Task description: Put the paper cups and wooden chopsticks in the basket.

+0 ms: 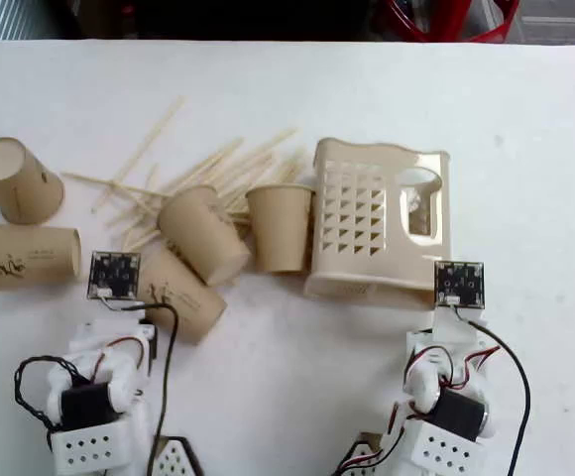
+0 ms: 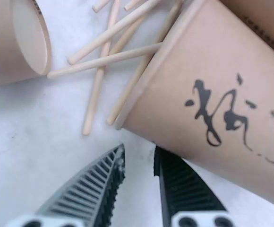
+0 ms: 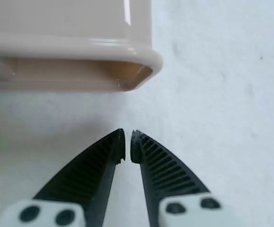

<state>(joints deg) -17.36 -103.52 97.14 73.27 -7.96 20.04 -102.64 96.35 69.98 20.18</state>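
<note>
Nearest, the left gripper (image 2: 139,152) hangs low over the table (image 1: 525,129) with its jaws parted only narrowly and nothing between them. The printed cup (image 2: 212,94) lies on its side just beside one jaw. To take it well, I judge the jaws should spread wider and pinch the rim wall, with one finger inside the mouth, rather than squeeze the round body, which could roll or crush. The right gripper (image 3: 127,142), its jaws all but together and empty, sits just before the basket (image 3: 80,47). Farther off, loose chopsticks (image 2: 109,56) lie fanned under and behind the cups (image 1: 280,226). The basket seems tipped on its side, lattice wall upward. No cup or chopstick shows inside it, though its interior is mostly hidden. All five cups lie outside it — what they hold I cannot tell.
</note>
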